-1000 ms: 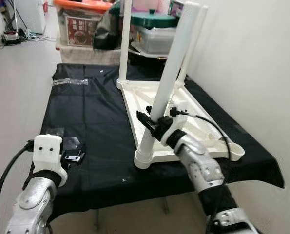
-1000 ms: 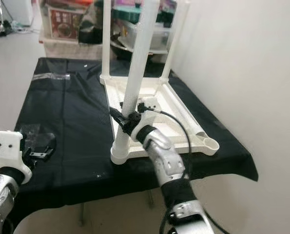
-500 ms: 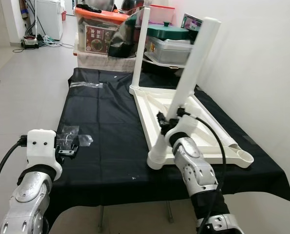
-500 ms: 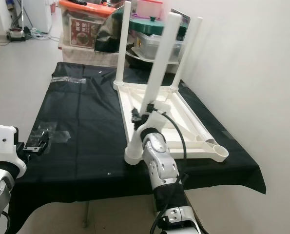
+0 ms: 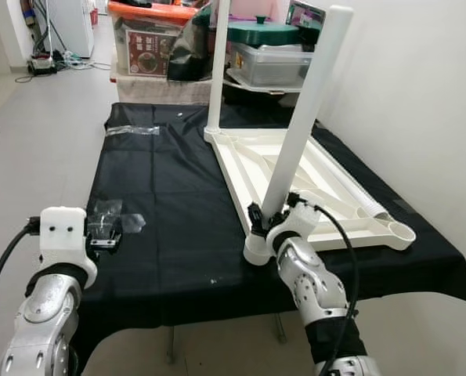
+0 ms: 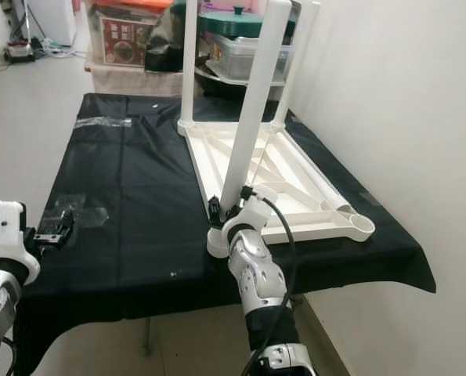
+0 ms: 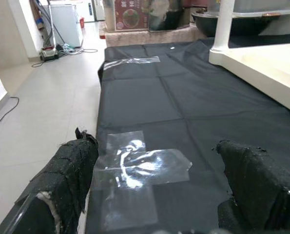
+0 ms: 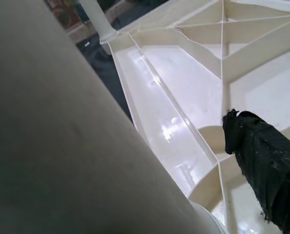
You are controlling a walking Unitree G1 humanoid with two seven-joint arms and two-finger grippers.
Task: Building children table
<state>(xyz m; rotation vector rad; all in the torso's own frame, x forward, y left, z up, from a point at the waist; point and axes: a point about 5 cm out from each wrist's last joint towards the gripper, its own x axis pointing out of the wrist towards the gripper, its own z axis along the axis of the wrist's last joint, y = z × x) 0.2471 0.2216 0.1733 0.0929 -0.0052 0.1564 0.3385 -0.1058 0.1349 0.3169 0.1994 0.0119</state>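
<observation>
The white children's table (image 5: 295, 168) lies upside down on a black-covered bench (image 5: 170, 172). Two legs stand upright at its far corners (image 5: 218, 66). A third white leg (image 5: 305, 113) rises from the near left corner socket. My right gripper (image 5: 270, 215) is open around this leg just above its base, one black finger on each side. In the right wrist view the leg (image 8: 71, 122) sits close up beside one finger (image 8: 261, 165). The near right socket (image 5: 398, 233) is empty. My left gripper (image 7: 154, 195) hangs open over a clear plastic piece (image 7: 135, 163) at the bench's near left.
What looks like a loose white tube (image 6: 319, 184) lies along the table's right rim. Storage boxes with an orange lid (image 5: 150, 12) and a green lid (image 5: 265, 31) stand behind the bench. A white wall (image 5: 420, 94) runs close on the right. Open floor (image 5: 37, 133) lies to the left.
The camera has shifted. My right gripper now sits lower on the near leg, close to its socket. The left gripper stays open over the plastic piece.
</observation>
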